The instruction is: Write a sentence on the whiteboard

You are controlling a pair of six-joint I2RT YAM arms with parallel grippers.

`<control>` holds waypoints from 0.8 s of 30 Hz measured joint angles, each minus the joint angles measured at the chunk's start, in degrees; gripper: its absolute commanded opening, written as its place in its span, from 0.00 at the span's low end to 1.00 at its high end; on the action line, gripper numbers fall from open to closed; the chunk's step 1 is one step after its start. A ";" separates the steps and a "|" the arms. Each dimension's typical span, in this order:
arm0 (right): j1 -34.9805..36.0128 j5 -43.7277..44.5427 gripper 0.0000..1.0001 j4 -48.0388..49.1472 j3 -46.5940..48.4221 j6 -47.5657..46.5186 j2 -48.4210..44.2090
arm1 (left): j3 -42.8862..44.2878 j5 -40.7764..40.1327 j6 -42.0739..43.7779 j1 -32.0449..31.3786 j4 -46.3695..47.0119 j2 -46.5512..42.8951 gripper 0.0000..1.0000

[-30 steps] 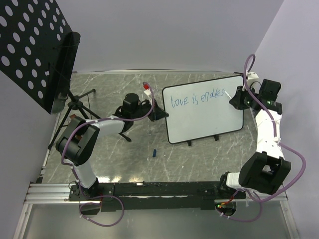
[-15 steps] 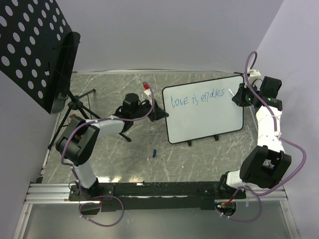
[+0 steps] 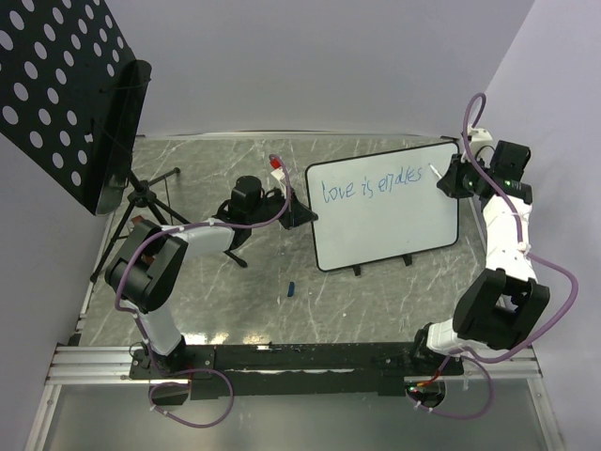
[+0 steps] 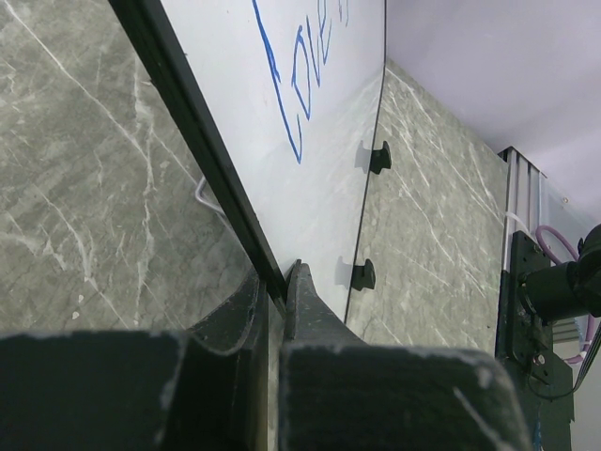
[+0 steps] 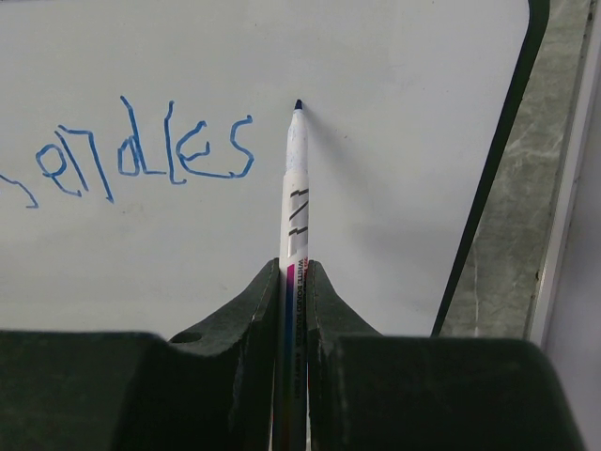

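While right gripper [image 5: 293,272] clenches the marker [image 5: 296,197], long axis 11-to-5 o'clock | tip just at 3 o'clock of the sentence's [image 3: 371,186] last "s", contact with whiteboard [image 3: 394,225] unclear | next stroke likely toward 8 o'clock | left gripper [image 4: 278,279] pinches board's 9 o'clock rim.

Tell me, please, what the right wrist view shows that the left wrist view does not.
Only right wrist: the right hand shut on a marker, tip beside the end of the sentence. Only left wrist: the left hand clamping the rim of the whiteboard, and its two black feet. Both: the board's white face, blue writing, marble table.
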 measured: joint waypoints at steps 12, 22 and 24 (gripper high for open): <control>0.26 -1.84 0.00 -1.68 0.90 -1.03 1.25 | 0.02 -0.04 0.00 0.00 -0.20 0.02 0.01; 0.26 -2.62 0.00 -3.82 0.85 -3.10 1.25 | 0.02 -0.04 0.00 0.00 -0.20 0.00 0.01; 0.26 -2.19 0.00 -3.82 0.76 -3.19 1.22 | 0.02 -0.04 0.00 0.00 -0.20 0.00 0.01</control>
